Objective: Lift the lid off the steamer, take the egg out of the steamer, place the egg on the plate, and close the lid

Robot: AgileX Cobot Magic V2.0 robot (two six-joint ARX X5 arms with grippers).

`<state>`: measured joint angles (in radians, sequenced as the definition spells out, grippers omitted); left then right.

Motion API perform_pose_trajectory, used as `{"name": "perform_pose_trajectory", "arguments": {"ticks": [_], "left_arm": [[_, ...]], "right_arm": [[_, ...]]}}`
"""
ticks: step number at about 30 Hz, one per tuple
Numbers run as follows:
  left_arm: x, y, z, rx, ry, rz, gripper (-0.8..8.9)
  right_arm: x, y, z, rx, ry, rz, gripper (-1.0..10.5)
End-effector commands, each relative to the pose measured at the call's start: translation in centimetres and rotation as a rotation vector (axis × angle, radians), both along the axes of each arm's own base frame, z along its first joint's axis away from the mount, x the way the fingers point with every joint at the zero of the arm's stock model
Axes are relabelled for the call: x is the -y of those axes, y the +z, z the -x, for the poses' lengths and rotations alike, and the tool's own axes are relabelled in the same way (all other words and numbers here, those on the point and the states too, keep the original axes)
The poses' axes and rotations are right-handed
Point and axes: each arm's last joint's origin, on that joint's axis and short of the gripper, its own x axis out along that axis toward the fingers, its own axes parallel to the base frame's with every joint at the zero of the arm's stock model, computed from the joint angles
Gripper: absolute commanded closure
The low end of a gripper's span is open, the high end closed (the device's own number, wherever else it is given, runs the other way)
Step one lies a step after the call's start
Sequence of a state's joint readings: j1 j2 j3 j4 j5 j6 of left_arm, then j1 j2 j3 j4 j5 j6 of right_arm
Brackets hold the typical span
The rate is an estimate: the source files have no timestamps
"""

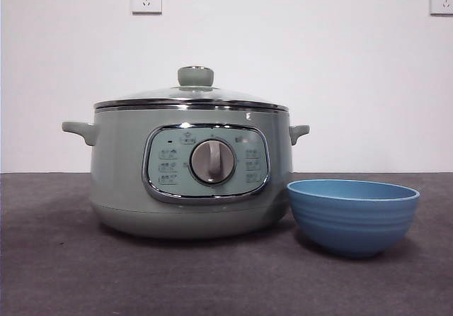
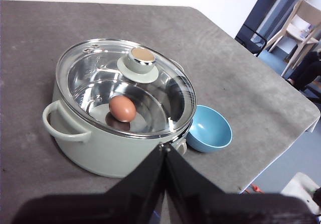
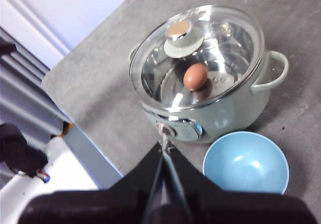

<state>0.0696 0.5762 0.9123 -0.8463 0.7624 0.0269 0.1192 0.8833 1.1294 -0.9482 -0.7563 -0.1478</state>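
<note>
Item one, the table [image 1: 56, 273]: a dark grey felt-like surface carrying everything below.

Item two, the steamer [image 1: 120, 181]: a large pale green pot standing upright, dial and control panel facing the front camera, one small handle on each side.

Item three, the lid [image 1: 141, 95]: glass dome with chrome rim, seated squarely on the steamer, green knob on top. We record it as not yet lifted.

Item four, the plate [image 1: 352, 217]: a deep blue bowl standing just beside the steamer, near the side of its control panel. The right wrist view shows it empty.

Item five, the egg [image 2: 122, 108]: brown, lying on the shiny floor inside the steamer, seen through the glass in both wrist views.

Progress, as we judge it: none of the four steps shows as done. Lid removal, egg retrieval, placing on the plate and re-closing all remain.

Item six, the left gripper [image 2: 164, 151]: jaws pressed together with no gap between the tips, holding nothing, raised above the table and well apart from the steamer.

Item seven, the right gripper [image 3: 164, 143]: jaws likewise closed tip to tip, empty, hanging high over the table edge on the control-panel side. Neither arm appears in the front view.
</note>
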Motion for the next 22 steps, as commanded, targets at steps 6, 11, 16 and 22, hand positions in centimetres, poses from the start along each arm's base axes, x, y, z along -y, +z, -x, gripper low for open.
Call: {"name": "perform_pose_trajectory", "arguments": {"ticks": [6,11,16,22], "left_arm": [[0.0,0.4,0.1,0.034,-0.01,-0.013,3.65],[0.2,0.5,0.0,0.012,-0.016,0.016,3.32],[0.4,0.7,-0.6,0.035,-0.044,0.02,3.32],[1.1,2.3,-2.3,0.067,-0.097,0.03,3.32]], "right_arm": [[-0.1,0.0,0.0,0.017,0.016,0.014,5.4],[-0.1,0.0,0.0,0.012,0.012,0.011,3.8],[-0.1,0.0,0.0,0.012,0.013,0.011,3.8],[-0.1,0.0,0.0,0.013,0.013,0.011,3.8]]}}
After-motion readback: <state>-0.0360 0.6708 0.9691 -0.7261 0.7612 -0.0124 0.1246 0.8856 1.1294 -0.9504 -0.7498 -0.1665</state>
